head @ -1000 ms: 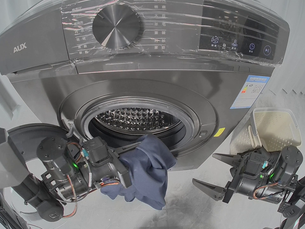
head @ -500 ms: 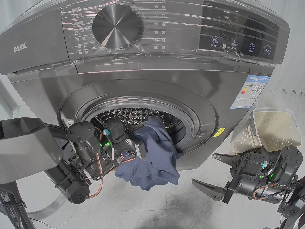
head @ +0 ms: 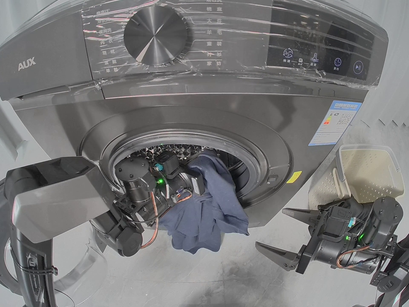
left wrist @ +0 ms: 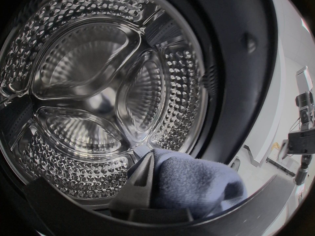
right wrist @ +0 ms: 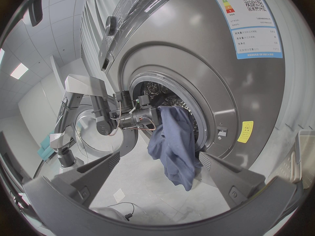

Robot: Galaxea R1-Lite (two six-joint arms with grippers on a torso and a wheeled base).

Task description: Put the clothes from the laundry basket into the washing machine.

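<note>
The left hand (left wrist: 148, 172) grips a navy garment (head: 209, 209) at the washing machine drum (left wrist: 98, 82) mouth, most of the cloth hanging outside. The right hand (head: 270, 229) gapes wide, holding nothing, near the laundry basket (head: 371, 171), which looks empty.

The place looks like a test lab: bare white walls (right wrist: 32, 108), office ceiling panels (right wrist: 55, 23), a film-wrapped washing machine (head: 191, 103).

Washing machine (head: 272, 120): satin metal front, panel (head: 317, 43) under crinkled clear film (head: 238, 33). Drum (left wrist: 98, 82): polished dimpled steel. Garment (head: 211, 209): soft matt cloth. Laundry basket (head: 375, 171): perforated matt plastic.
</note>
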